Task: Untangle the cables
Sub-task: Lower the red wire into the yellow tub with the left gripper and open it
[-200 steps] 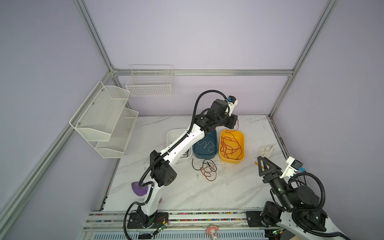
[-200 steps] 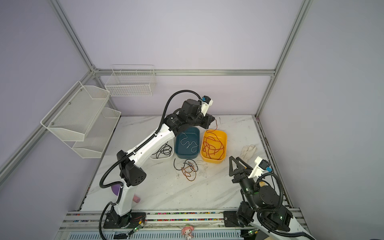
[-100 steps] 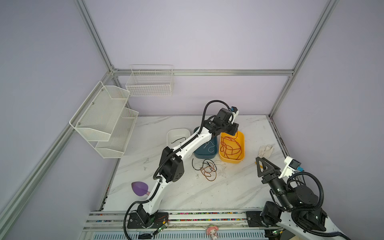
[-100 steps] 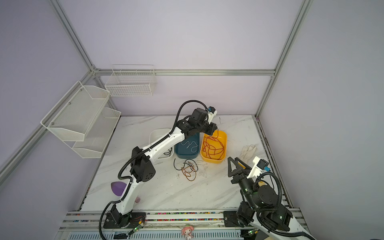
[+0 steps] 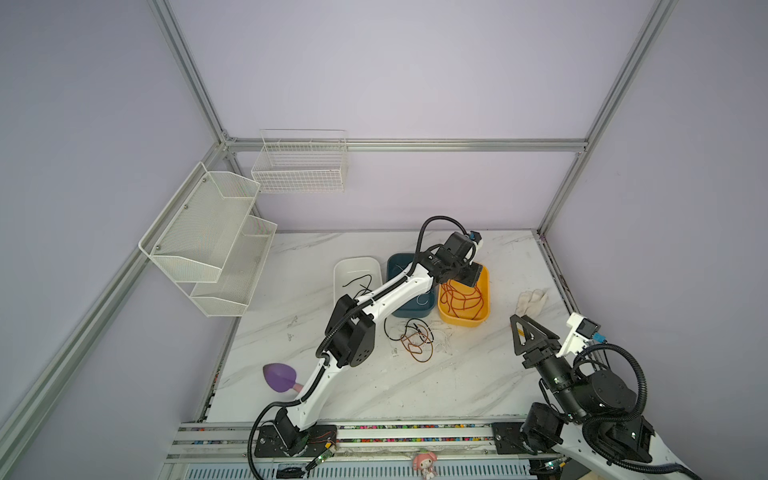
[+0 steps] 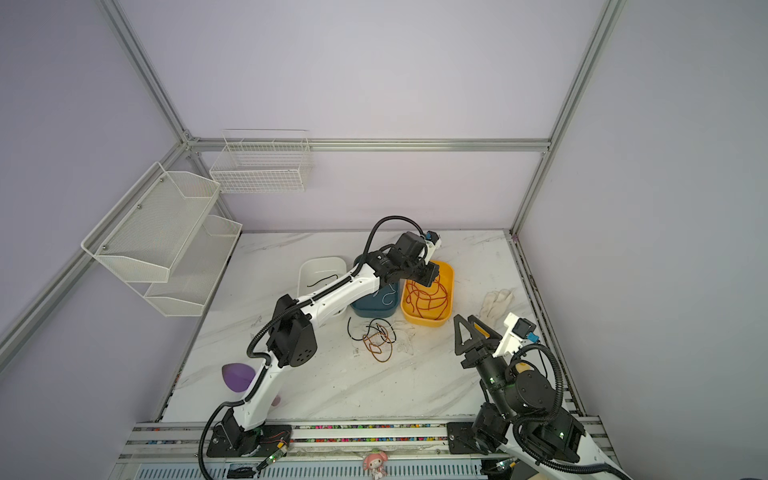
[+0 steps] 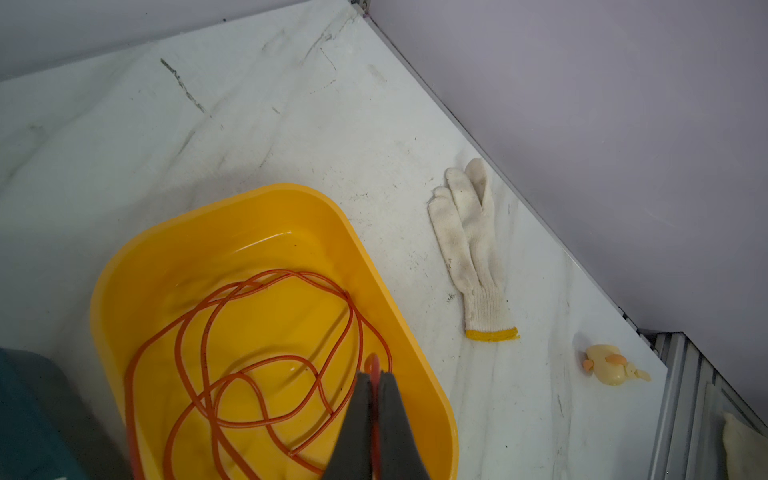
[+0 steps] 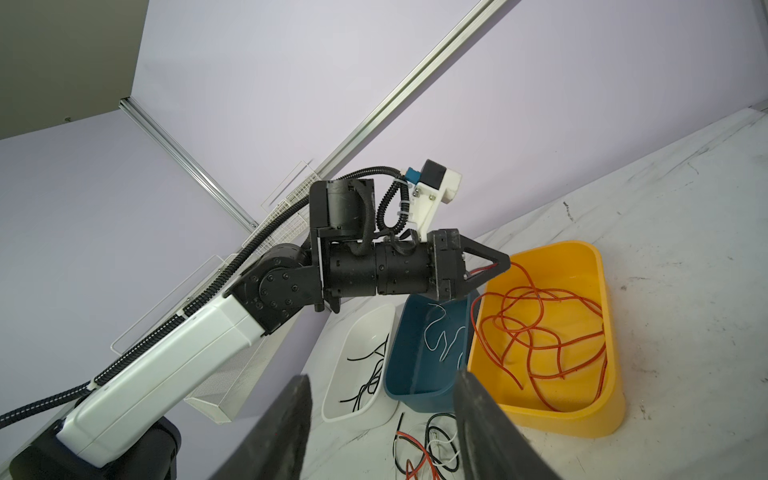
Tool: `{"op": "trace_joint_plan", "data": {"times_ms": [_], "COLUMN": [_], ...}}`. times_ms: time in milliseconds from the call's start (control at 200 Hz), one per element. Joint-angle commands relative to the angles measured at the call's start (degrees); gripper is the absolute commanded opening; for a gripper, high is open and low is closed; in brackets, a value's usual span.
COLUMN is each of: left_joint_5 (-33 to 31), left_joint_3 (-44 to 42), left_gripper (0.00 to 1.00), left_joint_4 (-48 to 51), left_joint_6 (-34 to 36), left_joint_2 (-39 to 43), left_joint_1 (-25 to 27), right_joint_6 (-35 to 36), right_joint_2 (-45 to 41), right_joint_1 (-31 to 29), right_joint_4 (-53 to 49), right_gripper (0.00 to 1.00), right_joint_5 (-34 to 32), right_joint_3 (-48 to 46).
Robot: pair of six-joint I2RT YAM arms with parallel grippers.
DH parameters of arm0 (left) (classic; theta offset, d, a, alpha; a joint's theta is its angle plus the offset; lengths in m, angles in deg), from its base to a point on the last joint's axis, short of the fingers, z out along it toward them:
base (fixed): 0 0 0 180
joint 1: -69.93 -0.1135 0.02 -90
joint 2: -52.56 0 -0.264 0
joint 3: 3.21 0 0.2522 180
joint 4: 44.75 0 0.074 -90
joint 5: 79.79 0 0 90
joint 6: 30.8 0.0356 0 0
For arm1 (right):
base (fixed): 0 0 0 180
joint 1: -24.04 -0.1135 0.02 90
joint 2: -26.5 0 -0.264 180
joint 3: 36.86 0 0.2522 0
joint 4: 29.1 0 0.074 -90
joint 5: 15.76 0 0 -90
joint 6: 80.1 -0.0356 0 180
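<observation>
- The left gripper [image 7: 376, 376] is clamped tight on a red-orange cable [image 7: 372, 365], right over the yellow bin [image 7: 232, 208]; more red-orange loops [image 7: 245, 374] lie coiled inside.
- That bin ends a row of three toward the tabletop's far edge: the white bin [image 5: 357, 262] holds black cables [image 8: 365, 386], the blue bin [image 8: 415, 399] a white cable [image 8: 440, 332].
- Just in front of the blue bin, a tangle of cables [image 5: 413, 340] sits on the bare tabletop [image 5: 374, 395], red-orange, black and white mixed.
- The right gripper [image 5: 524, 324] hangs near the tabletop's right edge, jaws spread, nothing between them.
- A white glove [image 7: 469, 249] lies by that same edge.
</observation>
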Motion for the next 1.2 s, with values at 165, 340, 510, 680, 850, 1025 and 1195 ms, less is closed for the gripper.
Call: {"op": "trace_joint_plan", "data": {"times_ms": [165,340,510,680,850,1025,1195], "left_joint_5": [-0.01,0.91,1.57,1.79,0.61,-1.09,-1.5], "left_joint_3": [-3.79,-4.44,-4.2,-3.48,-1.77,0.85,3.6], "left_gripper": [0.0,0.05,0.15,0.34,0.39,0.49,0.6], "left_joint_4": [-0.62,-0.47,-0.23,0.16,1.62,2.97,3.8], "left_joint_6": [-1.45,-1.81,-1.99,-1.81,-1.13,0.01,0.98], "left_joint_2": [-2.46,-3.59,-4.3,-4.7,-4.59,-3.15,-1.75], "left_joint_1": [0.09,0.13,0.37,0.43,0.42,0.36,0.3], "right_joint_6": [0.01,-0.07,-0.07,-0.05,-0.07,-0.07,-0.06], "right_joint_2": [0.95,1.16,1.47,1.47,1.38,1.42,1.62], "right_joint_1": [-0.27,-0.27,-0.34,-0.34,-0.31,-0.26,-0.29], "right_joint_4": [0.0,0.09,0.17,0.35,0.17,0.26,0.26], "right_gripper": [0.58,0.58,0.58,0.58,0.58,0.58,0.58], "right_joint_5": [0.38,0.54,0.55,0.56,0.55,0.55,0.73], "right_joint_3": [-0.46,-0.62,-0.69,-0.99,-0.87,-0.82,-0.8]}}
